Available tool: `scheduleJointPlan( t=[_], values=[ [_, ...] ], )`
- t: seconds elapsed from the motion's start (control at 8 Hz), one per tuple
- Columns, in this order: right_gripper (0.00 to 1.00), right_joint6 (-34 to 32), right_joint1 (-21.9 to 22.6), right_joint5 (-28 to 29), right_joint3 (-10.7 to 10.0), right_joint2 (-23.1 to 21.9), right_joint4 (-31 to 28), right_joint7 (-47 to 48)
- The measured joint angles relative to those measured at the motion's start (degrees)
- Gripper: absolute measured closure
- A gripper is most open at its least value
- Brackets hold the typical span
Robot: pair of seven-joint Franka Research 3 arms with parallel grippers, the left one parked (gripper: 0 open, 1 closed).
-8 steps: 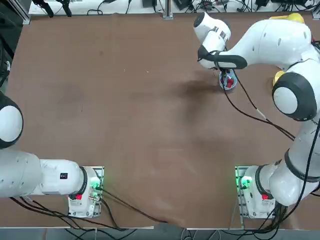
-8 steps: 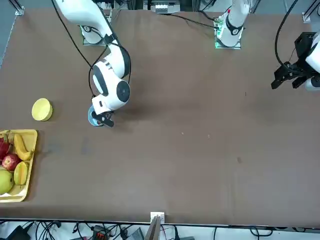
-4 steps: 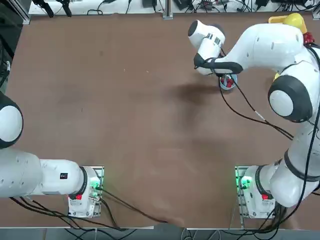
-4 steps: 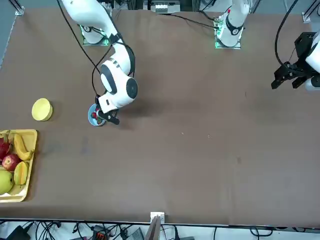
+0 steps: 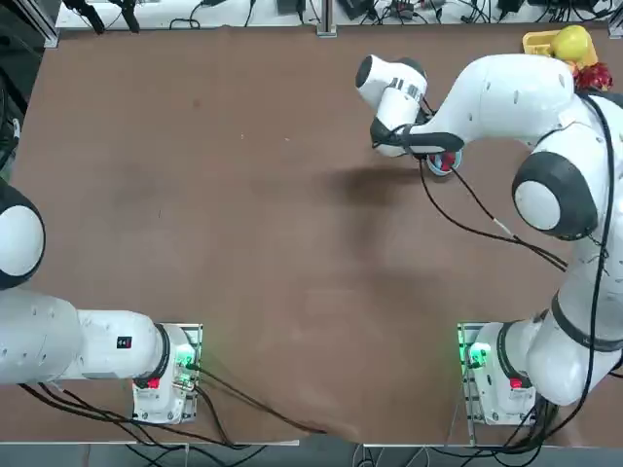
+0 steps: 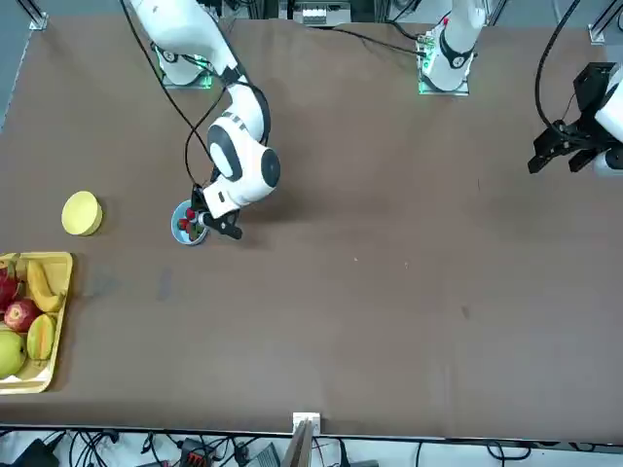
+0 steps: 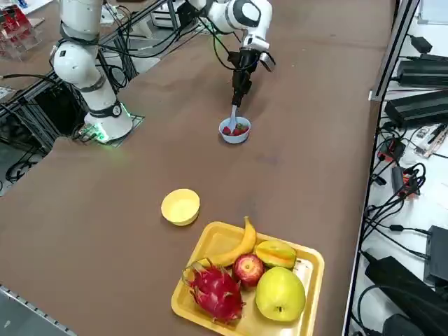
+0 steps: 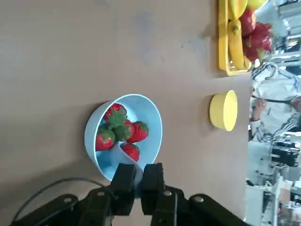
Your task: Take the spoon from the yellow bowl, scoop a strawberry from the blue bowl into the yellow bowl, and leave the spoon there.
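Since the earlier frame, the outer part of the right arm [image 5: 511,97] has shifted toward the robot's left above the blue bowl, while both bowls keep their places. The right end effector [image 8: 138,170] is closed on the handle of the spoon [image 7: 233,117], which slants down so that its head sits inside the blue bowl [image 7: 236,139] among the strawberries [image 8: 137,132]. One berry lies right by the spoon's head, but whether it rests on it cannot be told. The first part of the task looks done: the spoon is out of the yellow bowl [image 7: 180,207] and in the berries, so scooping seems to be the step in hand. No strawberry shows in the yellow bowl, so the lift, the carry across, the tipping out and leaving the spoon there all remain. The smooth, rounded berries could roll off if the spoon rises tilted. Farther out on the brown surface [image 6: 389,292], the yellow bowl stands between the blue bowl and the rectangular fruit tray [image 7: 266,323], which holds a banana [image 7: 240,249], a cut fruit [image 7: 277,254], a red apple [image 7: 248,269], a dragon fruit [image 7: 217,292] and a green fruit [image 7: 280,294]. Beyond one edge lie black boxes [image 7: 420,110] and tangled cables [image 7: 414,178]; a person [image 8: 275,92] in light clothing is in the room.
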Motion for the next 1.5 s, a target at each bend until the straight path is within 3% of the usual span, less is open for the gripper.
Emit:
scheduleJointPlan(
  t=[0.5, 1.5],
  values=[
    [0.89, -4.56, 2.50, -3.23, 0.00, 4.27, 2.64, 0.00],
    [0.89, -10.01, 6.70, -8.77, -0.01, 8.37, 3.18, -0.02]
  ],
)
